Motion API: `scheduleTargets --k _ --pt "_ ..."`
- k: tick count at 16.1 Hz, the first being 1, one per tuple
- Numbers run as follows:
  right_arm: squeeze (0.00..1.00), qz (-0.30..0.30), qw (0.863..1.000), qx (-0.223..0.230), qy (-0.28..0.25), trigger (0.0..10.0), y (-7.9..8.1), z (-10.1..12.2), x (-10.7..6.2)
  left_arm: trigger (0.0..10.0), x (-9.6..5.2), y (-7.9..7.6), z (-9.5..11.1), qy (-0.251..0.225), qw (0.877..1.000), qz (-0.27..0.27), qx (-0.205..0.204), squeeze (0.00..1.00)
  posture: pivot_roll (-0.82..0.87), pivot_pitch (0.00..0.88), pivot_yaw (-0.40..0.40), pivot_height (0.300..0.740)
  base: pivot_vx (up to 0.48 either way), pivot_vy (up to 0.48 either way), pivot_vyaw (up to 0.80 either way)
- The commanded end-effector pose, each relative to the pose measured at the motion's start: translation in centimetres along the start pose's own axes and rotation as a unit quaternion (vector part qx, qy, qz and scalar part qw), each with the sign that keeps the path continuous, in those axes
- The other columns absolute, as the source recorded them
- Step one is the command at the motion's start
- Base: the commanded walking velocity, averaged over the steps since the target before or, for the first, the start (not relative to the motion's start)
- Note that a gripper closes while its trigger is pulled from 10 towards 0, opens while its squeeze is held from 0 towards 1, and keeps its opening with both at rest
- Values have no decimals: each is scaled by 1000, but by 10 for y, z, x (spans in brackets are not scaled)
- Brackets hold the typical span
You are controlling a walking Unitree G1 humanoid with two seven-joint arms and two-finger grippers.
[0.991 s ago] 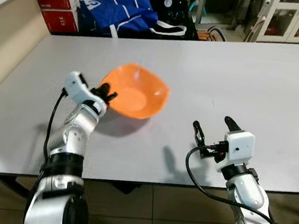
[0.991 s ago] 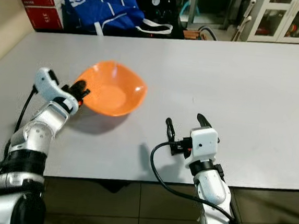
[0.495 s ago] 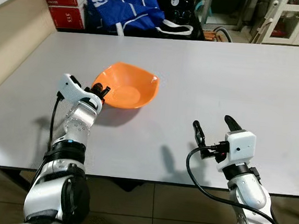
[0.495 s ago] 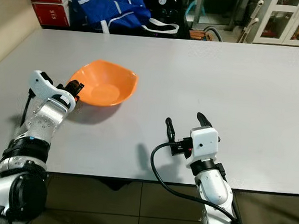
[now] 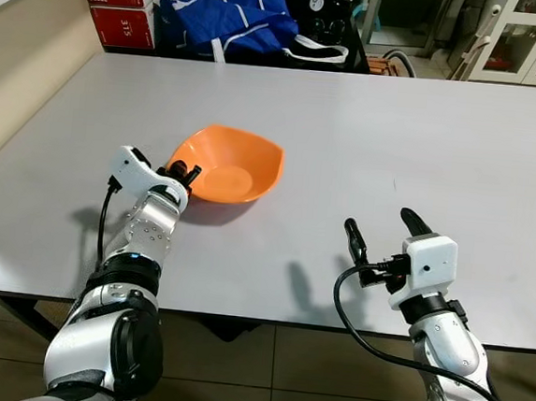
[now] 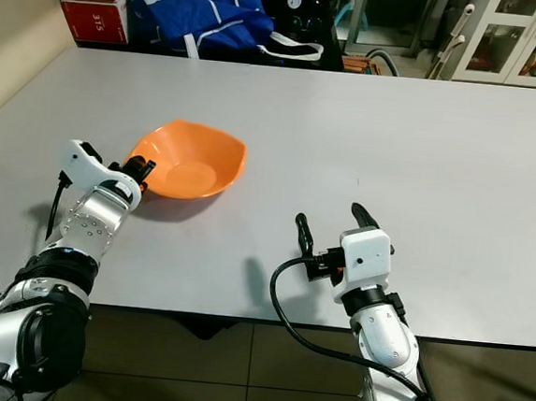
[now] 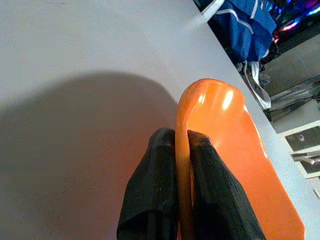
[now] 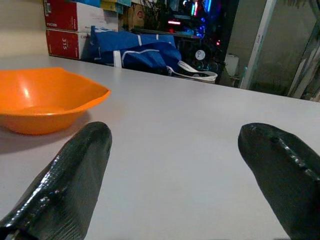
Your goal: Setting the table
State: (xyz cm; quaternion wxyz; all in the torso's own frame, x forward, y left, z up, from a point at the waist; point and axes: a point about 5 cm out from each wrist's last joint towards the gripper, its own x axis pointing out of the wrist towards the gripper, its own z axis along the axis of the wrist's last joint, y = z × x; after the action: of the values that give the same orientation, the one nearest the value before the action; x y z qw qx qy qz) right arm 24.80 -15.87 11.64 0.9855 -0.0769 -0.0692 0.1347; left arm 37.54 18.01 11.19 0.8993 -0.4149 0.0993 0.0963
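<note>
An orange bowl (image 5: 229,164) rests on the grey table (image 5: 423,148) at the left of centre. My left gripper (image 5: 182,171) is shut on the bowl's near-left rim; in the left wrist view its two black fingers (image 7: 155,195) pinch the thin orange rim (image 7: 182,165) between them. My right gripper (image 5: 381,234) hovers just over the table top, right of the bowl, open with nothing between its fingers. The right wrist view has the bowl (image 8: 47,100) ahead, off to one side.
Behind the table's far edge lie a blue bag (image 5: 229,24) and red boxes (image 5: 121,5). A beige wall (image 5: 22,57) runs along the left side. White cabinets (image 5: 526,40) stand at the back right. Tiled floor (image 5: 328,375) lies below the front edge.
The bowl has come down from a raised tilt to rest level on the table, still held by my left gripper. The right arm has not moved.
</note>
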Motion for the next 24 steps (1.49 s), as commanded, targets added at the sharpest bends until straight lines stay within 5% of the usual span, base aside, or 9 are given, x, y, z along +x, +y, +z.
scheduleTargets --k 1,2,8,17,24 --pt "0 5 1000 1 -4 10000 1 3 0 10000 1 -2 -2 7 1000 -1 17 0 -250 12 68 740 0 0 0" --pt "0 6 1000 2 -3 10000 1 3 -1 10000 2 -1 -5 9 1000 -3 21 1000 -250 11 67 740 0 0 0" --pt "0 8 1000 3 -1 10000 2 1 0 10000 1 -5 -18 22 998 -10 53 1000 -247 11 67 740 0 0 0" --pt "0 12 1000 7 0 10000 6 -2 3 10000 -17 -51 -9 0 993 -96 69 1000 -226 0 77 740 0 0 0" --pt "0 17 1000 8 4 10000 8 -4 3 10000 -32 -34 -34 54 994 -70 63 1000 -220 0 72 740 0 0 0"
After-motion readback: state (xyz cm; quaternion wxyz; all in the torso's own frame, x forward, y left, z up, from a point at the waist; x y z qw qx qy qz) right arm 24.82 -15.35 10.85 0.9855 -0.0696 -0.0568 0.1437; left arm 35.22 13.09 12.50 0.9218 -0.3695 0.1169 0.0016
